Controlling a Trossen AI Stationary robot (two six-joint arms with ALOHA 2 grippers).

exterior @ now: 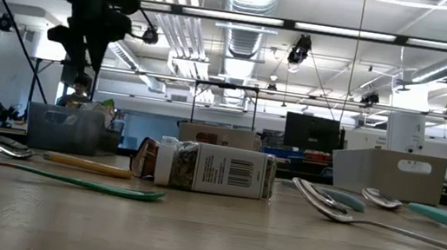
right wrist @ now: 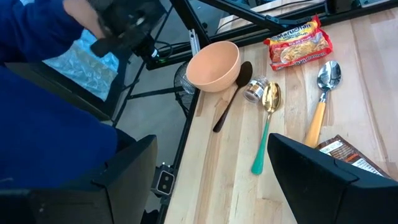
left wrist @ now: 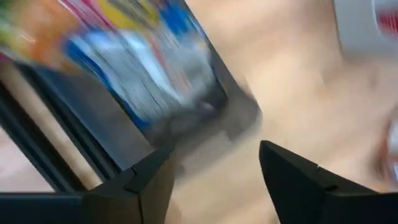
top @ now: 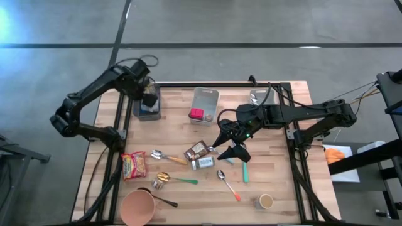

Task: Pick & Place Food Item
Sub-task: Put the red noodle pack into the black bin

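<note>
the left gripper hangs over the dark bin in the upper left of the high view, fingers apart with nothing between them; below it in the left wrist view lies a bright food packet, apparently inside that bin. the packet is blurred, so its brand and exact edges cannot be read — it looks like a thin, crinkly bag, probably light, soft and a little slippery.

the right gripper hovers at centre frame, jaws wide and empty, just right of a brown packet and a small labelled jar. the jar, lying on its side in the low view, looks stiff and may roll; a grip across its short body seems safest. the brown packet is flat and pliable, best pinched at an edge.

a noodle pack lies at lower left, well apart. a clear container at upper centre holds something red, too small to identify.
</note>
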